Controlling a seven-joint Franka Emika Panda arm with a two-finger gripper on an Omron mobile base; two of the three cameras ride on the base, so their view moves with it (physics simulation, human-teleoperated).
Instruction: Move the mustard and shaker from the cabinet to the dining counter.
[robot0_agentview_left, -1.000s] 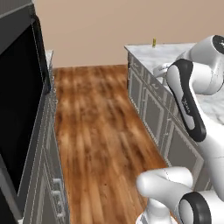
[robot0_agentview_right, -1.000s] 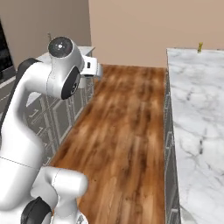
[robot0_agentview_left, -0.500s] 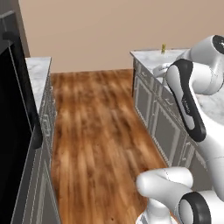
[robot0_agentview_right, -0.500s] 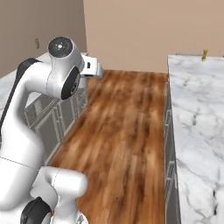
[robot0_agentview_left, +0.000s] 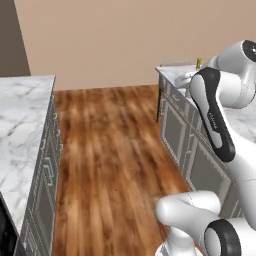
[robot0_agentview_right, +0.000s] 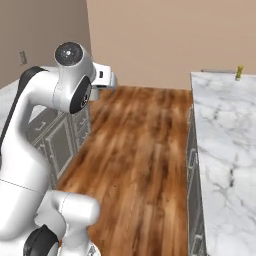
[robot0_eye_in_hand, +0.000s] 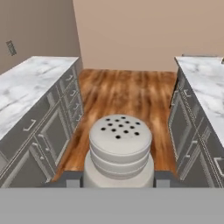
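Note:
The grey-silver shaker, its domed top dotted with holes, stands upright between the two dark fingertips of my gripper, which is shut on it and carries it high over the wooden floor. The small yellow mustard stands at the far end of the dining counter; it is also in the left base view, as the mustard just behind my arm. In the hand view the dining counter runs along the right. The cabinet is out of view.
A narrower marble worktop over grey drawers and doors lines the left side, and appears in the hand view as the worktop. A wooden floor aisle runs between the two counters to a beige wall.
The whole scene has shifted with the base: the black appliance at the left has slid almost out of the left base view, and both marble counters look nearer. The shaker stays in the grip.

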